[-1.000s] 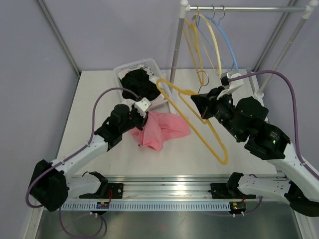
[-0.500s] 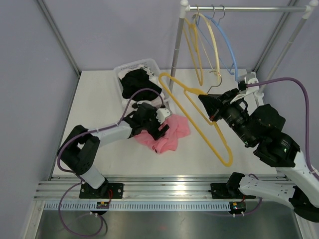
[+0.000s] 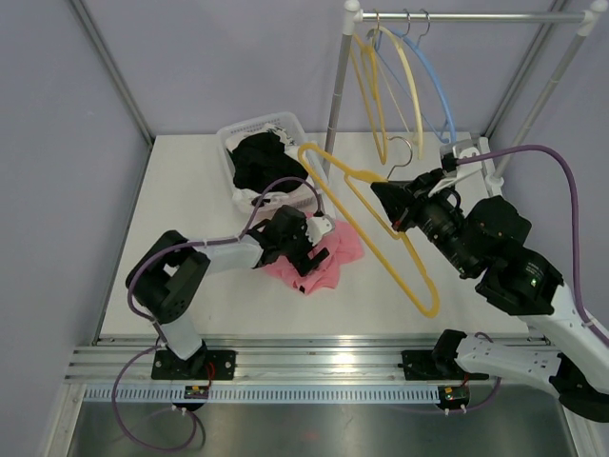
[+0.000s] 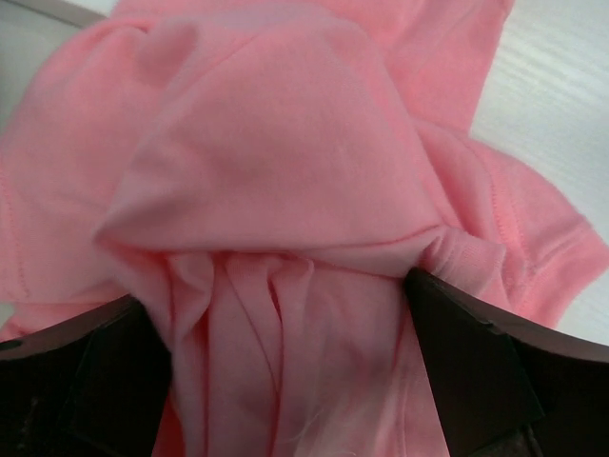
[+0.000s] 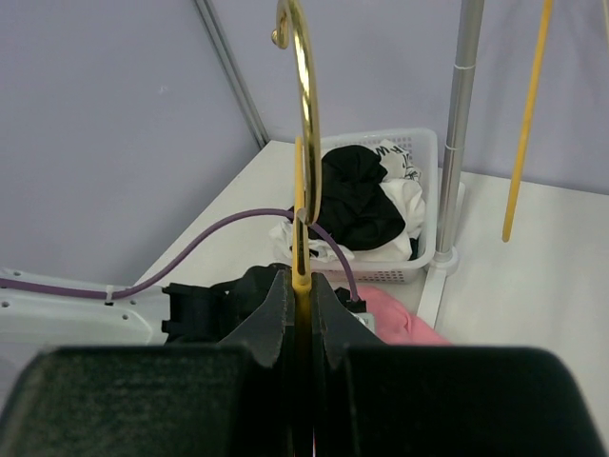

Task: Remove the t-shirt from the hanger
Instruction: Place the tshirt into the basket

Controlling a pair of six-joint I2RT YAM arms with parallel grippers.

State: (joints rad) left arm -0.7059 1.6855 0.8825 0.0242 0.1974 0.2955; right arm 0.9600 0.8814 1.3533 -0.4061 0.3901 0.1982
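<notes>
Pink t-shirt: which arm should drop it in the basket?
Left, probably. The left hand is already open over the pink t-shirt, fabric bunched between its fingers, and the white basket sits just beyond it. The right hand is occupied, clamped on the bare yellow hanger.

Robotics lab test cell, plain lilac walls (image 3: 238, 57), aluminium rail (image 3: 314, 367), white table (image 3: 190, 190), garment rack (image 3: 340, 86)

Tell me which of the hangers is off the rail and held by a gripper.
The large yellow hanger, clamped near its hook in the right gripper. The other yellow hangers and the blue hanger hang on the rail.
</notes>
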